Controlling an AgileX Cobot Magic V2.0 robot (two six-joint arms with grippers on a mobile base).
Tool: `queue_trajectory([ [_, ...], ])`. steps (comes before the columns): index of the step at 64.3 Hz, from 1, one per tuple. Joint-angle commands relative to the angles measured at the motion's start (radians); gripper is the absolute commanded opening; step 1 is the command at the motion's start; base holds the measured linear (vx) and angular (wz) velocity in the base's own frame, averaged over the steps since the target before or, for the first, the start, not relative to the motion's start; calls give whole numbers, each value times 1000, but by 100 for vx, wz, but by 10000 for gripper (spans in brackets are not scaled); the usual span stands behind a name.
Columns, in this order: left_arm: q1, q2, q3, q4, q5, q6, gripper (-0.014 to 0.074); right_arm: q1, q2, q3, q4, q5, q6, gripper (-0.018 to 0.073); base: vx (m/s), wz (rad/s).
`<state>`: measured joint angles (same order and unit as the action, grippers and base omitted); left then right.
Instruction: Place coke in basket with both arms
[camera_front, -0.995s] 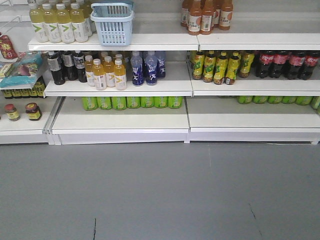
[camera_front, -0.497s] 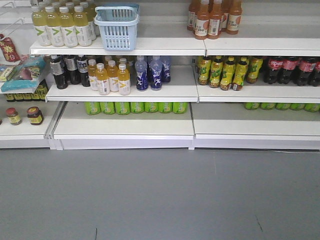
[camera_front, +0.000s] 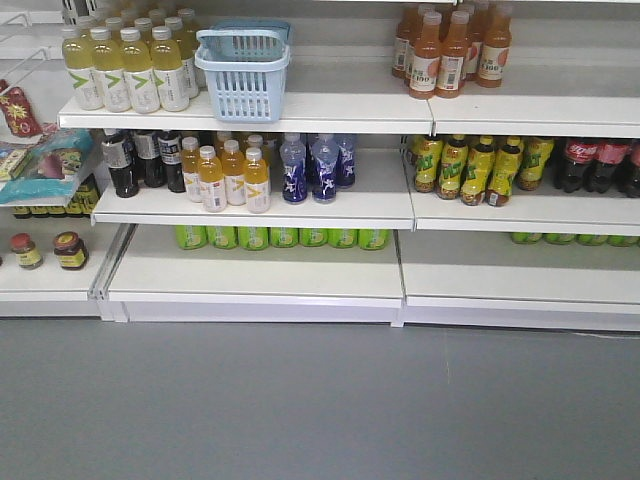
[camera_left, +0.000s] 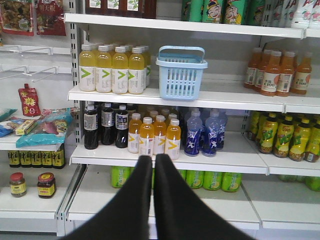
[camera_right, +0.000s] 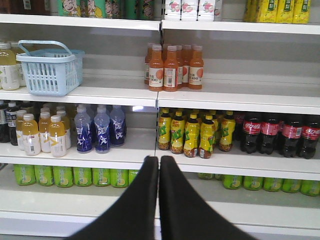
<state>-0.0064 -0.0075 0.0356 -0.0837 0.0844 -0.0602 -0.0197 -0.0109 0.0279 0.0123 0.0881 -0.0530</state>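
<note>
Several coke bottles (camera_front: 583, 164), dark with red labels and white script, stand in a row on the middle shelf at the far right; the right wrist view shows the coke (camera_right: 271, 133) too. The pale blue basket (camera_front: 243, 72) sits on the top shelf at left, also seen as basket (camera_left: 181, 74) and basket (camera_right: 50, 71). My left gripper (camera_left: 153, 158) is shut and holds nothing, well short of the shelves. My right gripper (camera_right: 159, 159) is likewise shut and holds nothing. Neither gripper shows in the front view.
Pale yellow drinks (camera_front: 125, 68) stand beside the basket, orange drinks (camera_front: 450, 52) on the top shelf at right. Yellow-labelled bottles (camera_front: 478, 168) sit left of the coke. Blue bottles (camera_front: 315, 166) and green cans (camera_front: 280, 237) fill lower shelves. Grey floor (camera_front: 320, 410) lies in front.
In the front view the whole shelving has slid to the right and downward across the frames; the coke row sits nearer the right edge. Nothing on the shelves has moved.
</note>
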Motion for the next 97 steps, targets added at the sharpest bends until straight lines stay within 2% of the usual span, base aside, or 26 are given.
queue_trajectory([
  [1, -1, -19, -34, 0, -68, -10, -6, -1, -13, 8, -6, -70, -9, -5, 24, 5],
  [97, -1, -19, -34, 0, -68, -10, -6, -1, -13, 8, -6, -71, -9, -5, 25, -2],
])
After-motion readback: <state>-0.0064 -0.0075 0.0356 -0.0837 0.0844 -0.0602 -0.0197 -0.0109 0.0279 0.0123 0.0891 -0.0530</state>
